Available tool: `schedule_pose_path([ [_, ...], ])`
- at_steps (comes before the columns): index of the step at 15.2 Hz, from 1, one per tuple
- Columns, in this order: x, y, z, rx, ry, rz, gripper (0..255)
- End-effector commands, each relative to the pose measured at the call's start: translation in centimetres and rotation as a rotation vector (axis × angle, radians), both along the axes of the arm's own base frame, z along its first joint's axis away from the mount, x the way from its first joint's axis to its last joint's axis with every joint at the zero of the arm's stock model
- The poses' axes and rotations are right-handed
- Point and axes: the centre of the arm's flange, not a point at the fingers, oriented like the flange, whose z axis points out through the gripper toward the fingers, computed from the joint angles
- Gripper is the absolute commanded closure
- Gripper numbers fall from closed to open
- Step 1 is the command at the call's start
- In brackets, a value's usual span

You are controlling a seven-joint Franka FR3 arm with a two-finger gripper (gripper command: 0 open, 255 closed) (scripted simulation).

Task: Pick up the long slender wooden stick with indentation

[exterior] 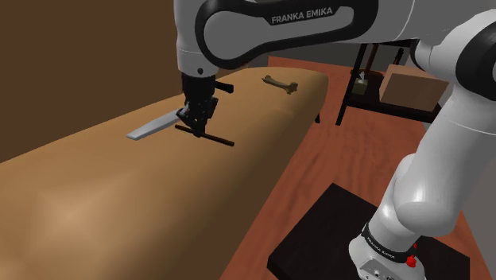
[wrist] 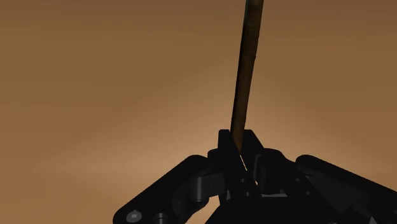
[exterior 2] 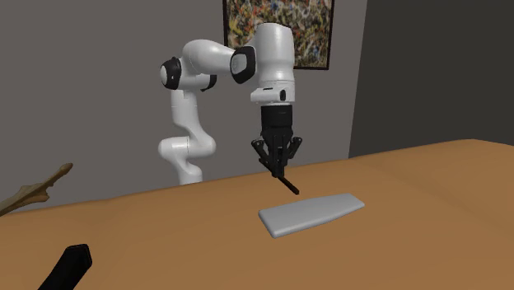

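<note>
Over long brown counter (exterior: 95, 183), just beside grey slab (exterior 2: 311, 212): clasping dark slender stick (wrist: 245, 76) near its middle between closed jaws, far tip slanting toward counter. Lift stage, seemingly. Next: raise straight up, keeping grip firm.

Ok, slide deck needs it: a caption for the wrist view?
Black pincer clasping a slender dark stick, brown surface behind.

Your slab (exterior: 155, 126) lies on the table (exterior: 119, 199), just beside the stick (exterior: 218, 139) in the gripper (exterior: 197, 123). The branch (exterior: 280, 83) sits at the table's far end.
</note>
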Motion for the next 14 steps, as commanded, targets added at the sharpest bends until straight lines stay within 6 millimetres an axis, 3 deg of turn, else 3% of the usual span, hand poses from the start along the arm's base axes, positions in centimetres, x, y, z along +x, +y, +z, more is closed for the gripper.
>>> schedule_pose_path([
  [1,0.0,-0.1,0.9,-0.002,0.003,-0.001,255],
  [12,0.0,-0.1,6.7,-0.002,0.003,-0.001,255],
  [14,0.0,-0.1,6.7,-0.002,0.003,-0.001,255],
])
